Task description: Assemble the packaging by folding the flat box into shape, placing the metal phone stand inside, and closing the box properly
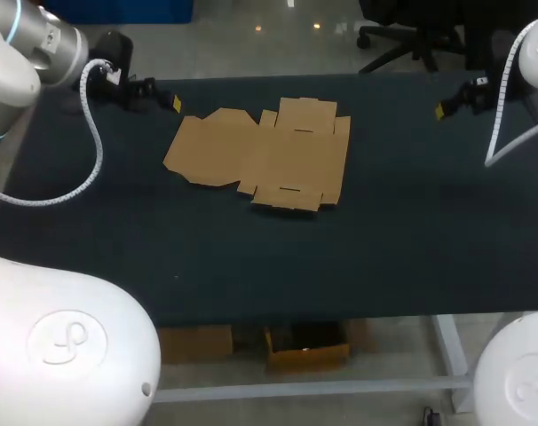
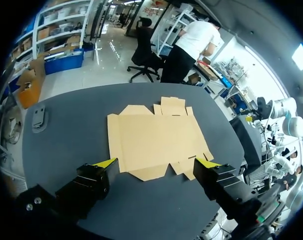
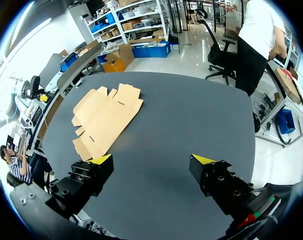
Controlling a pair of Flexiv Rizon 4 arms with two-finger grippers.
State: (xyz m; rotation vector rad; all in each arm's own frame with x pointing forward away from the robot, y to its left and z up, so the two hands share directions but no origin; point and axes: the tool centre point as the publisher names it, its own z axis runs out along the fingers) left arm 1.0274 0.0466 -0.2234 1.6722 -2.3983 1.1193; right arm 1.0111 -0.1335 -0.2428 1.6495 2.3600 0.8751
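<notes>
In the head view, the flat cardboard box [image 1: 269, 160] lay unfolded on the dark table [image 1: 402, 231], its flaps spread out around the middle panels; the left gripper [image 1: 167, 99] hung at the table's far left corner, with the box ahead of its yellow tip and apart from it; the right gripper [image 1: 442, 108] hung at the far right edge, well apart from the box; from this view the spread of either claw's fingers could not be told.

In the left wrist view, the left gripper [image 2: 157, 163] stood wide, its two black fingers far apart and nothing held between them; the flat cardboard box [image 2: 156, 140] lay just ahead of the yellow tips, spanning most of the gap between them, its broad plain panel nearer the left finger and its small tabs toward the far end; a small grey flat object [image 2: 39, 117] rested on the table [image 2: 66, 145] out beyond the left finger, well apart from the box; what it was could not be told.

In the right wrist view, the right gripper [image 3: 152, 159] was likewise wide and held nothing; only bare table [image 3: 191, 115] lay between its fingers; the flat cardboard box [image 3: 104, 117] lay ahead of the left-hand finger and off to that side, apart from it, with its notched end nearest the claw.
</notes>
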